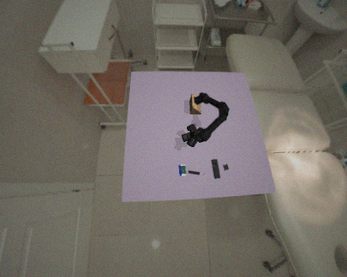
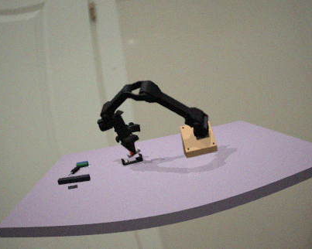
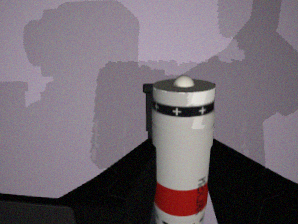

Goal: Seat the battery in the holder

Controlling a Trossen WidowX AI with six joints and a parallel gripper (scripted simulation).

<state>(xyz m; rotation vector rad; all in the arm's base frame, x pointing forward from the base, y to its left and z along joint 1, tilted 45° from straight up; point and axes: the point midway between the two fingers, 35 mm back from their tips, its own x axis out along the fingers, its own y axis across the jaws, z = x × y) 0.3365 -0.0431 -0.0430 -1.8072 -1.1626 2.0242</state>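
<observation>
The battery (image 2: 132, 154) (image 3: 183, 140) is white with a red band and a black band of plus signs. My gripper (image 2: 133, 151) (image 3: 180, 148) is shut on it, one finger on each side. In the wrist view its terminal end points up the picture. In the exterior view the battery is tilted just above the black holder (image 2: 133, 162), higher at the right; whether they touch is too small to tell. The holder lies on the table. In the wrist view only a dark edge of the holder (image 3: 148, 112) shows left of the battery; the spring and lip are hidden. In the top view the arm covers both.
The purple table (image 1: 152, 112) (image 2: 176, 193) also bears a blue-green item (image 1: 182, 170) (image 2: 83, 164), a thin dark tool (image 1: 194, 173) (image 2: 74, 169), a black bar (image 1: 215, 169) (image 2: 73, 179) and a small dark block (image 1: 226, 167) (image 2: 73, 187). The arm's wooden base (image 1: 195, 109) (image 2: 200, 150) stands behind.
</observation>
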